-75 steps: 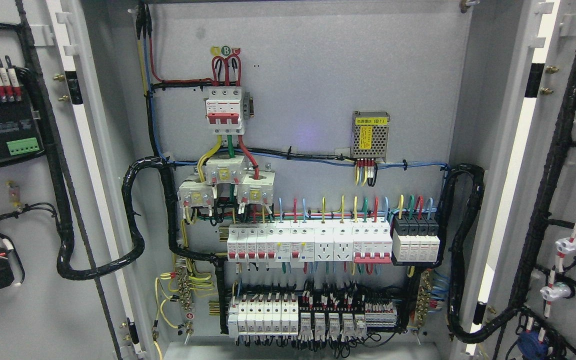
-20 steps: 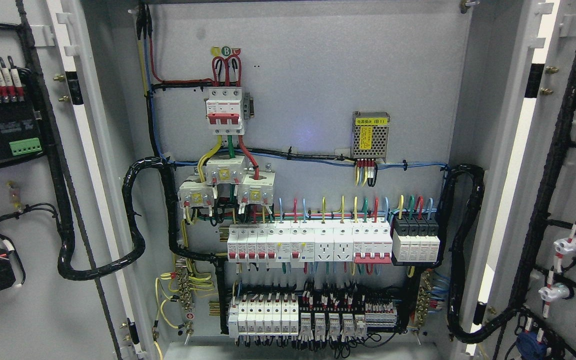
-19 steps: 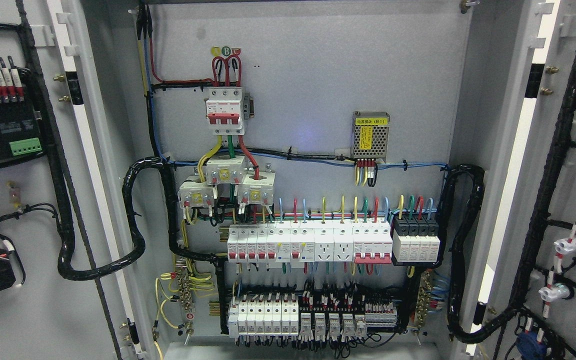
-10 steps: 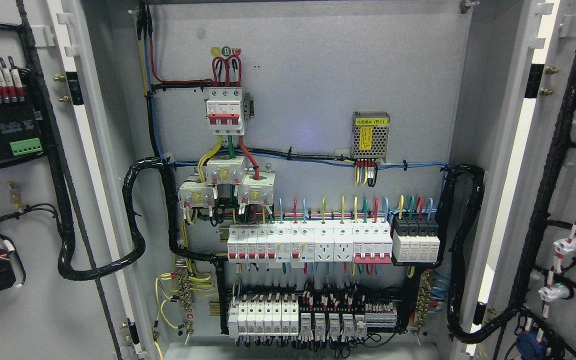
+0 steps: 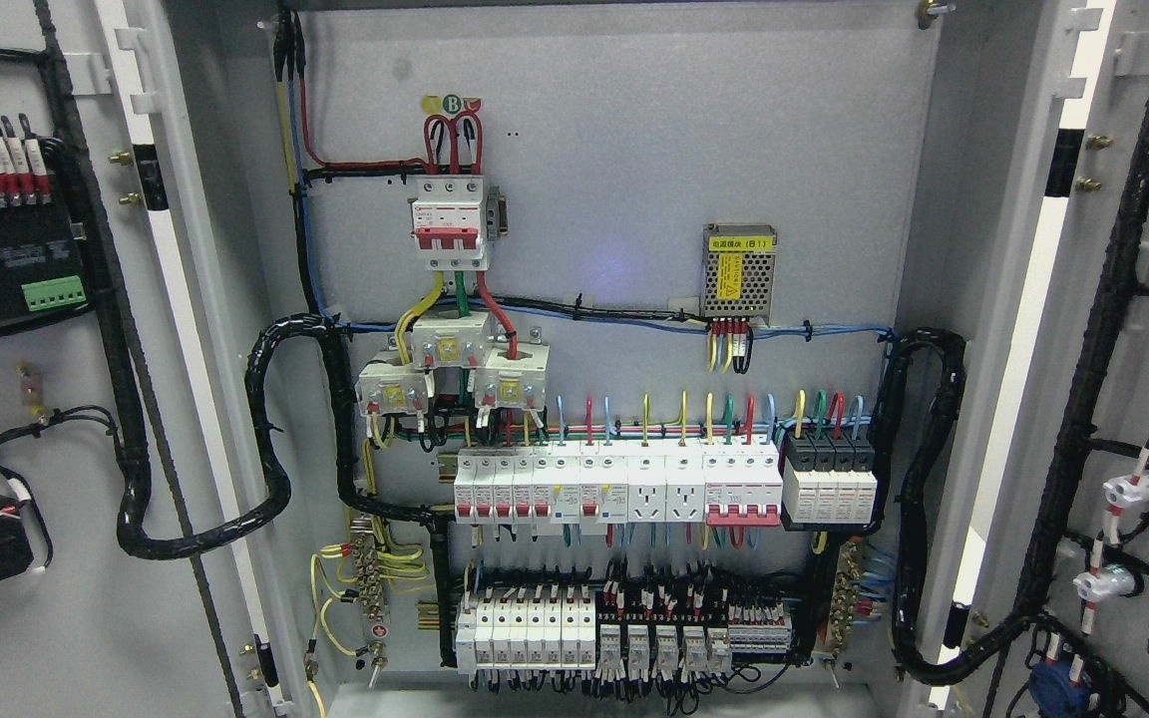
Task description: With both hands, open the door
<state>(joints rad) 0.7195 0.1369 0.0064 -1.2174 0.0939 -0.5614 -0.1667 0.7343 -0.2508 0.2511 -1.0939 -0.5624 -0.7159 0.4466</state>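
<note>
Both doors of a grey electrical cabinet stand swung wide. The left door (image 5: pixel 56 618) shows its inner face at the picture's left, with black wire looms and a terminal block. The right door (image 5: pixel 1148 399) shows its inner face at the right, also wired. Between them the cabinet's back panel (image 5: pixel 634 150) is fully exposed, with a red-and-white main breaker (image 5: pixel 448 224), a small power supply (image 5: pixel 738 272) and rows of breakers (image 5: pixel 614 484). Neither of my hands nor any arm shows in the head view.
Thick black cable bundles (image 5: pixel 270 439) loop from each door to the panel at the hinge sides (image 5: pixel 919 499). A lower row of breakers and relays (image 5: pixel 624 633) sits near the cabinet floor. White seal strips (image 5: pixel 186 329) line the door frames.
Almost nothing differs. The view shifts by a few pixels, and the parts on the left door sit very slightly lower and to the right than before.
</note>
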